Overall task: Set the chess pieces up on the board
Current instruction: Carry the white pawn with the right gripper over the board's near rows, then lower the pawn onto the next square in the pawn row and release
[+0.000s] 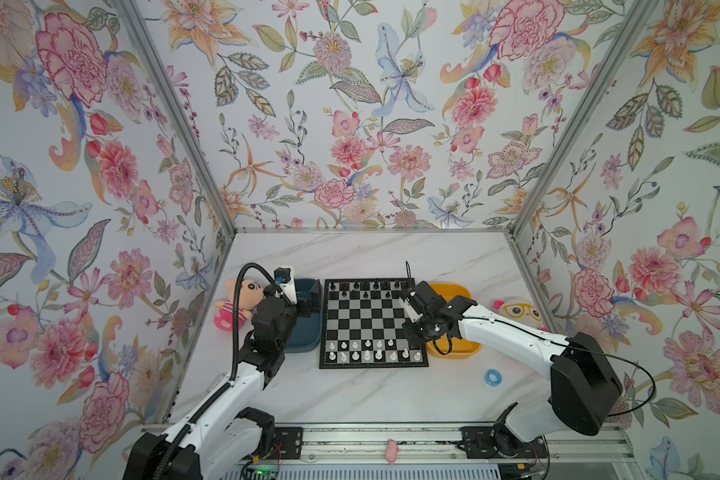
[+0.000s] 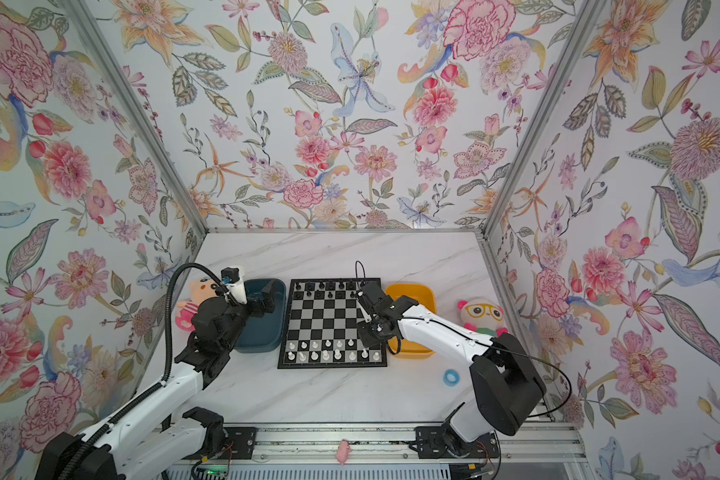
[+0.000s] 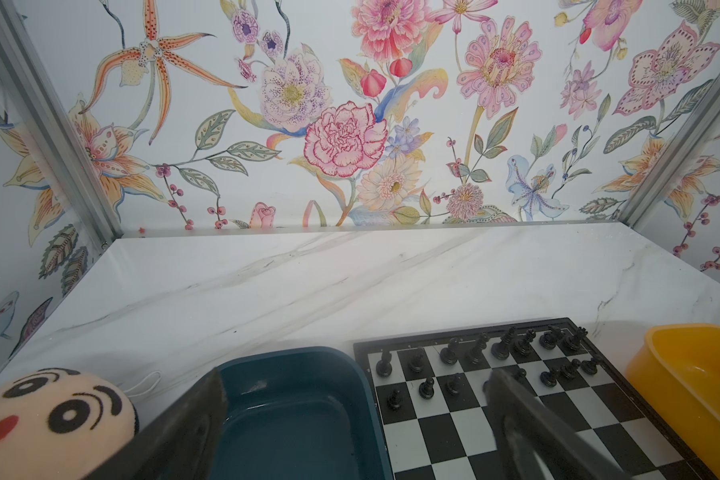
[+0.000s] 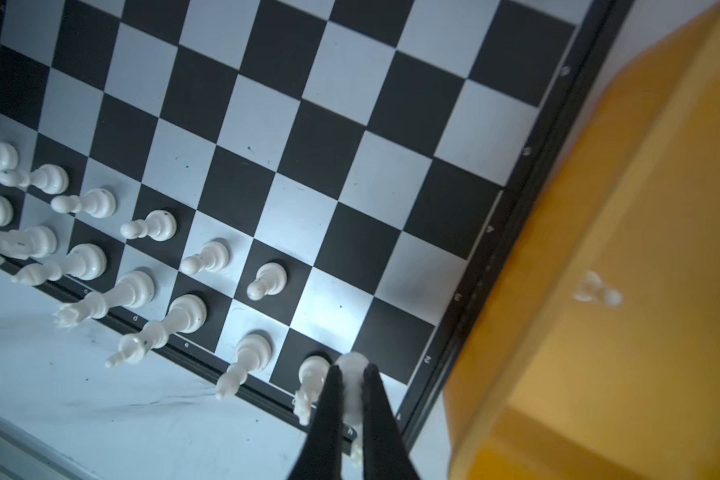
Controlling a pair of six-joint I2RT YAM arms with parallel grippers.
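At the board (image 1: 373, 320)'s near right corner | right pincer (image 4: 353, 373) clenched on a white piece (image 4: 352, 360) beside edge letter "h" | other pieces (image 1: 360, 351) filled most of the two near rows | one pawn (image 4: 597, 291) was in the yellow tray (image 4: 641, 208) | left pincer (image 3: 355, 374) released above the teal tray (image 3: 292, 351)

A white marble-patterned surface (image 1: 371, 249) lies between walls of floral wallpaper (image 1: 350, 124) with metal posts at the corners. A dark teal tray (image 1: 304, 343) sits toward the left and a yellow tray (image 1: 462, 348) toward the right. Between them, at the far side, small black chessmen (image 1: 364, 286) stand in two rows. A plush doll (image 1: 235, 305) with a round face and pink striped body lies left of the teal tray. A plush toy with yellow glasses (image 1: 518, 309) sits right of the yellow tray. A small blue ring (image 1: 493, 377) lies on the surface nearer the front. A small pink thing (image 1: 392, 452) rests on the front rail.
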